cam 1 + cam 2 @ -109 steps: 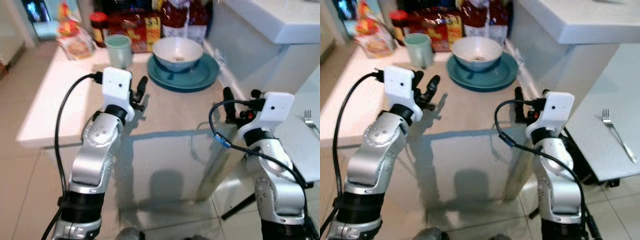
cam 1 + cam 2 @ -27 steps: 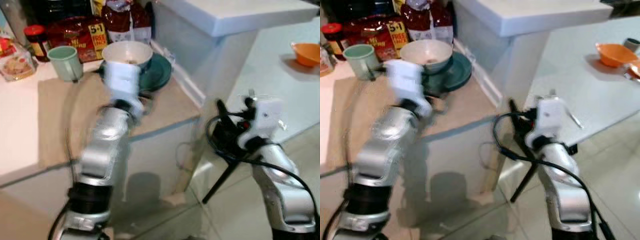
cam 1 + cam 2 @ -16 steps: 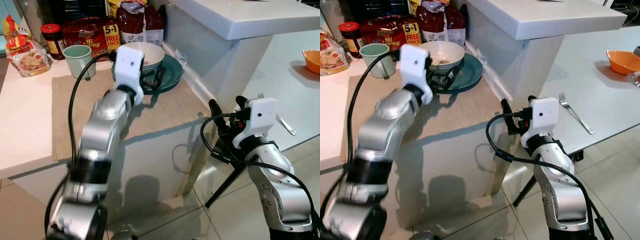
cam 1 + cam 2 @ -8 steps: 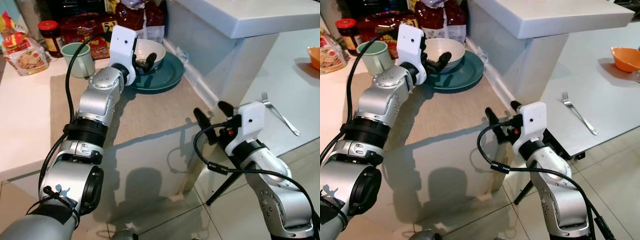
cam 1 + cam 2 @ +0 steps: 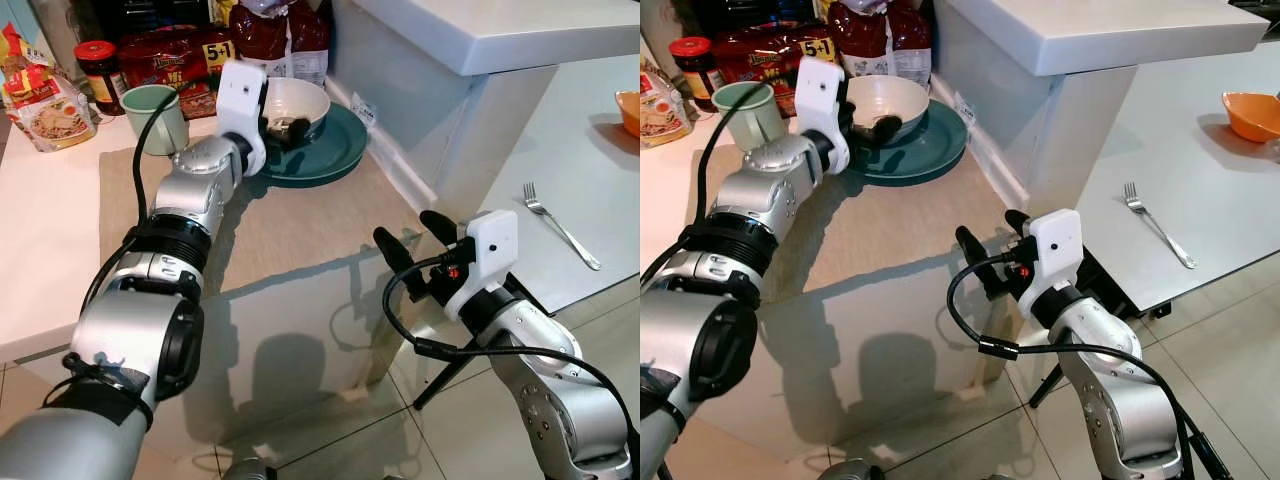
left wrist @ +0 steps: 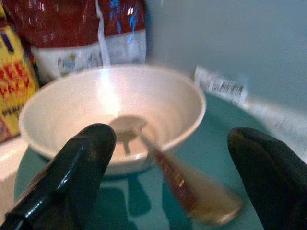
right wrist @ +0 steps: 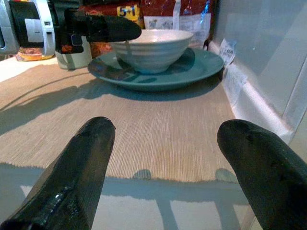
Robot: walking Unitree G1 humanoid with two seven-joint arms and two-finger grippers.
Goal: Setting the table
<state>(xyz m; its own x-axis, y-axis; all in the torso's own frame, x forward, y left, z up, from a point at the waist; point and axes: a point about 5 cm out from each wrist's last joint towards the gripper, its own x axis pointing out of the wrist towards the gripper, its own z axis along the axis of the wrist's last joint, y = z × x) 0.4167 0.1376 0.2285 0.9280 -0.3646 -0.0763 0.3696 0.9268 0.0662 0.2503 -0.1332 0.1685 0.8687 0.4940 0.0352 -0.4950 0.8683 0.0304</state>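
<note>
- Bowl (image 5: 296, 105), white, sits on a teal plate (image 5: 335, 150) at the far end of a beige placemat (image 5: 280, 220) on the counter (image 5: 45, 230); a spoon (image 6: 163, 165) lies in it.
- Left gripper (image 5: 285, 127), fingers apart, hangs at the bowl's near rim.
- Right gripper (image 5: 412, 238), fingers spread, hovers at the counter's near corner.
- Green mug (image 5: 152, 117) stands beside the plate.
- Fork (image 5: 558, 224) lies on the grey table (image 5: 590, 160).
</note>
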